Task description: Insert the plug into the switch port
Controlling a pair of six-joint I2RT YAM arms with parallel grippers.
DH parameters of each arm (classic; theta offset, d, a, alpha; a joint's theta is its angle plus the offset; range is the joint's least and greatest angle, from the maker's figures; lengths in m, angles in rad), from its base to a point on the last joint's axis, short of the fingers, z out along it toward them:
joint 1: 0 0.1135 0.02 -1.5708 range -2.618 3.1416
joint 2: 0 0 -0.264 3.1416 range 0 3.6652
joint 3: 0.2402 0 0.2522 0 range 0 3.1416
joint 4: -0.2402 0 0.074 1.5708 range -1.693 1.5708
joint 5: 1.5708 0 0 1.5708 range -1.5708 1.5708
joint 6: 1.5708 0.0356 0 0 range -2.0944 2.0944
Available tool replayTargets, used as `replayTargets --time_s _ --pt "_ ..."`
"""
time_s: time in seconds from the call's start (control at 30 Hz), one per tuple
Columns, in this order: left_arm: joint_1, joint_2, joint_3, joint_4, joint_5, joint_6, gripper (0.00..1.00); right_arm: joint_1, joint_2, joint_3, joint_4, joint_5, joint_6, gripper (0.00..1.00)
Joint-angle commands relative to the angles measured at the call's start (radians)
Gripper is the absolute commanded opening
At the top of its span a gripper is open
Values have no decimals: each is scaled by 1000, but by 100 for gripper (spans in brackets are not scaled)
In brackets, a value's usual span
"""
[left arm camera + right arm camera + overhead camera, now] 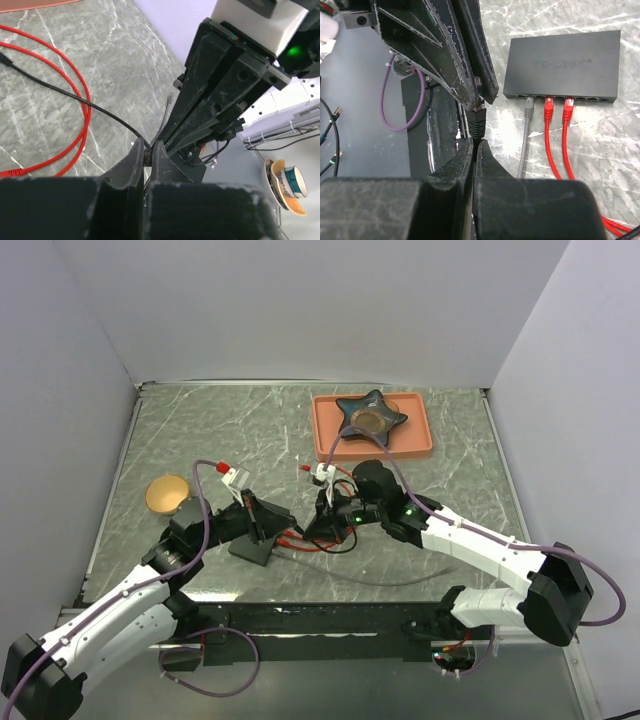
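- One plug (476, 120) hangs well above the table (200, 430), pinched from both ends.
- Left gripper (147, 150): jaws clenched on the plug's tip.
- Right gripper (474, 146): jaws clenched on the plug's black boot, nose to nose with the left one.
- A black cable (75, 97) trails from the plug across the table.
- The switch (562, 60) lies flat on the table, near the plug but apart from it, with its ports facing the right gripper.
- One grey cable (526, 135) and two red cables (550, 140) sit in neighbouring ports.
- Far side: a tray (420, 445) with a star dish (370, 418); left: a bowl (167, 495).
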State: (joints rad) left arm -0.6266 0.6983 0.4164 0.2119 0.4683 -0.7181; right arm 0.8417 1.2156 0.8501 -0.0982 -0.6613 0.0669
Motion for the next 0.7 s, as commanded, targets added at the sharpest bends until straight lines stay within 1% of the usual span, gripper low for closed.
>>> replayTargets --time_s 0.0,0.07,0.1,0.13,0.17,0.2,0.3,0.37,0.47,0.57,0.67 --pt "-21 14 47 -3 -66 13 1 2 -7 73 22 31 16 7" --pt "-25 6 62 -28 -127 -6 1 3 -19 82 5 95 23 21" --pt "-25 3 70 -45 -150 -14 1 5 -39 81 3 154 30 29" --pt "-25 -3 87 -80 -170 -27 1 5 -51 81 3 178 34 51" --pt "-25 -6 94 -97 -210 -35 1 7 -63 78 5 199 36 61" --pt "-25 -11 105 -123 -235 -43 1 8 -91 75 8 250 39 77" --pt "-25 -3 159 -239 -327 -79 1 22 -135 72 11 334 45 99" --pt "-25 1 193 -299 -355 -116 1 34 -143 84 3 411 43 99" --pt "-25 13 220 -334 -375 -174 1 68 -133 109 -6 505 30 99" --pt "-25 15 228 -335 -375 -228 1 114 -111 133 -3 598 19 99" --pt "-25 15 228 -330 -372 -260 1 148 -82 155 8 658 4 98"
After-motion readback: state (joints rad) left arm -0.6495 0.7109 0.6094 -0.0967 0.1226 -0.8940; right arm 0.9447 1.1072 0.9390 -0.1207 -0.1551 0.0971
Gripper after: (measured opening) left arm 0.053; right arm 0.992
